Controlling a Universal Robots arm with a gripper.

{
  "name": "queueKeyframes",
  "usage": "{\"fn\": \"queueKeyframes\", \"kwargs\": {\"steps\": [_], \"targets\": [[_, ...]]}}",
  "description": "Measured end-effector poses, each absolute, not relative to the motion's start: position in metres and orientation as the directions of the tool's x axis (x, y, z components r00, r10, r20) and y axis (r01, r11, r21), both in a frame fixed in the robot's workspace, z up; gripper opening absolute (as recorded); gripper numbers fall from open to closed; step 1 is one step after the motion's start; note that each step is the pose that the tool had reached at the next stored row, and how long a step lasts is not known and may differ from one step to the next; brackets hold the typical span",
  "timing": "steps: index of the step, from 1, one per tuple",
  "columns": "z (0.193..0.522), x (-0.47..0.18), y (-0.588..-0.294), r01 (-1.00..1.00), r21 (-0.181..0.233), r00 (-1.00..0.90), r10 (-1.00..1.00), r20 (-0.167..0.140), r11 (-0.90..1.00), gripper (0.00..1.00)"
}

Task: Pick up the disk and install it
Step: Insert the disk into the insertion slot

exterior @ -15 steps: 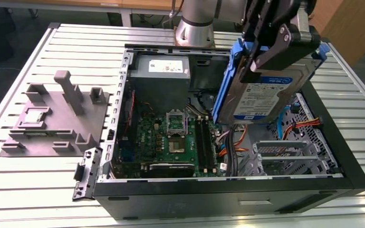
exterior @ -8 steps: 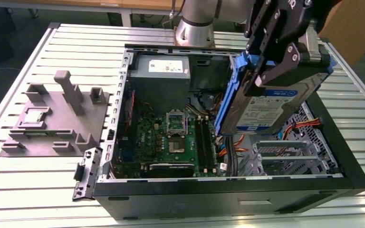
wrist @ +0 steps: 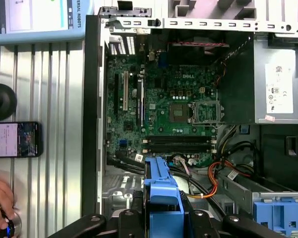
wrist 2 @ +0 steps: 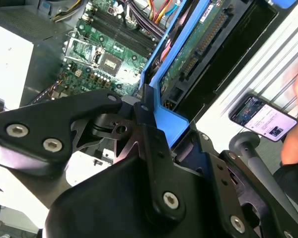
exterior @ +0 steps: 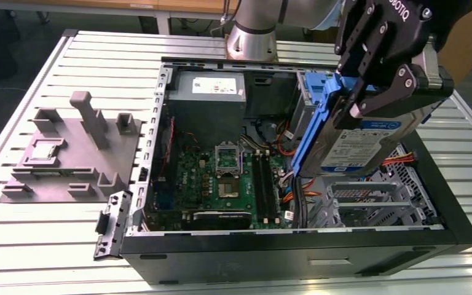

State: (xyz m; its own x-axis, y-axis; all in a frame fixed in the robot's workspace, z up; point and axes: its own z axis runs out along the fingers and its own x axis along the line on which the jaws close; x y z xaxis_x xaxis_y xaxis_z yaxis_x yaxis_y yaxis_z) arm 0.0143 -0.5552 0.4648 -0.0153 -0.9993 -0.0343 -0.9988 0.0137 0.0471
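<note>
The disk (exterior: 357,146), a silver-grey drive with a white-and-blue label and blue bracket rails, hangs tilted on edge above the open computer case (exterior: 302,246), toward the exterior view's right. My black gripper (exterior: 369,101) is shut on it from above, its fingers clamped on the drive's upper end. In the second wrist view the disk (wrist 2: 196,47) shows its green circuit side and blue rail running away from the gripper (wrist 2: 148,106). In the first wrist view the disk's blue bracket (wrist: 160,191) sticks out from the gripper (wrist: 161,220), over the case's cable area.
Inside the case lie the green motherboard (exterior: 219,178), the grey power supply (exterior: 207,92) and an empty metal drive cage (exterior: 367,200) below the disk. A grey fixture (exterior: 68,150) stands on the slatted table at the exterior view's left. A phone (wrist: 15,140) and a hand (wrist: 0,203) are beside the case.
</note>
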Motion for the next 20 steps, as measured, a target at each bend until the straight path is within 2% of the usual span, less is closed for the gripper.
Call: {"fn": "queueKeyframes", "kwargs": {"steps": [14, 20], "targets": [[0.464, 0.014, -0.556, -0.999, 0.047, -0.015, -0.999, -0.035, 0.014, 0.37], [0.463, 0.017, -0.567, -0.999, 0.047, -0.016, -0.999, -0.035, 0.014, 0.37]]}}
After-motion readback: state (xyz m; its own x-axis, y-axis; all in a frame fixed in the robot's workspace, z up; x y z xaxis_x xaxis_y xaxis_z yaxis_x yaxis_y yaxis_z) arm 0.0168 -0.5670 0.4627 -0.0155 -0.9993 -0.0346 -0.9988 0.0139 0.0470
